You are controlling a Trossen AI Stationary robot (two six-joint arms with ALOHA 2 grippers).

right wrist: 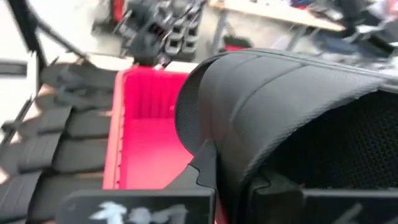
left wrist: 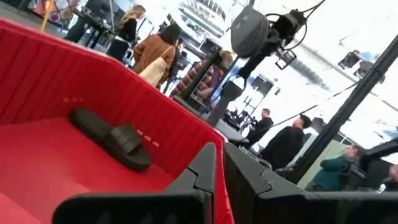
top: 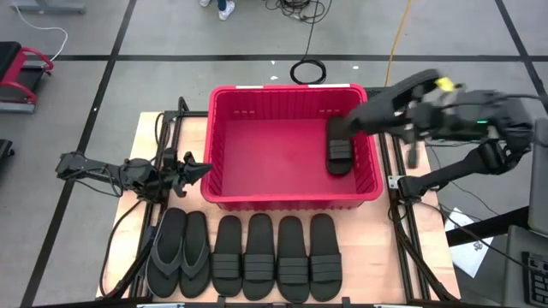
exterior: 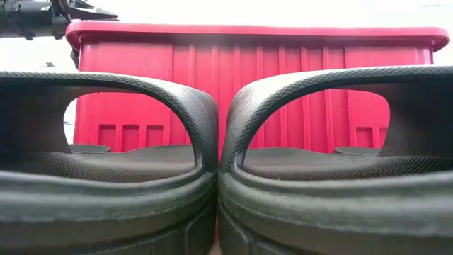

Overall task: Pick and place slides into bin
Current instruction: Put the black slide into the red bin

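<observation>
Right tool point(top: 336, 128) is clenched on one ribbed-strap slide point(right wrist: 280, 118), which you hold above the right side of the bin point(top: 231, 137). One slide point(top: 339, 156) already lies inside, so I judge placement barely begun. Six sandals point(top: 248, 257) remain in a row on the counter point(top: 141, 137) before the bin. Left tool point(top: 199, 171) waits shut and empty beside the bin's left wall.

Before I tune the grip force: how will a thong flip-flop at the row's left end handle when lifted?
Probably floppy: the thong flip-flops look thinner and flatter than the ribbed-strap slides, so a sole may droop from a one-end grasp. Likely light for its size, and its thin straps give the left gripper little to pinch. The matte textured rubber suggests it won't slip easily.
</observation>
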